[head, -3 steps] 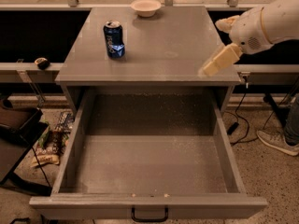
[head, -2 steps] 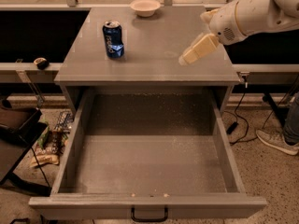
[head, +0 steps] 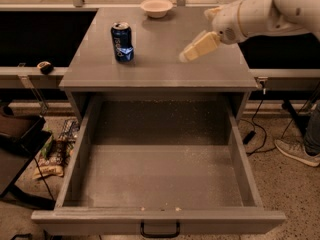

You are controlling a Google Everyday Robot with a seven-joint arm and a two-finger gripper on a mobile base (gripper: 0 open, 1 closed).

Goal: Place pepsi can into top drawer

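The pepsi can (head: 122,41) stands upright on the left part of the grey cabinet top (head: 160,66). It is dark blue with a silver top. The top drawer (head: 160,184) is pulled wide open below the cabinet top, its speckled floor bare, with a black handle (head: 160,231) on the front panel. My gripper (head: 186,56) hangs above the right-middle of the cabinet top, well to the right of the can and apart from it, reaching in from the upper right on a white arm (head: 260,11).
A cream bowl (head: 156,7) sits at the back edge of the cabinet top. Snack bags and clutter (head: 52,156) lie on the floor to the left of the drawer. A person's shoe (head: 297,151) and cables are on the floor at right.
My gripper has moved left and toward the back over the cabinet top, closing some of the distance to the can. The can and drawer have not moved.
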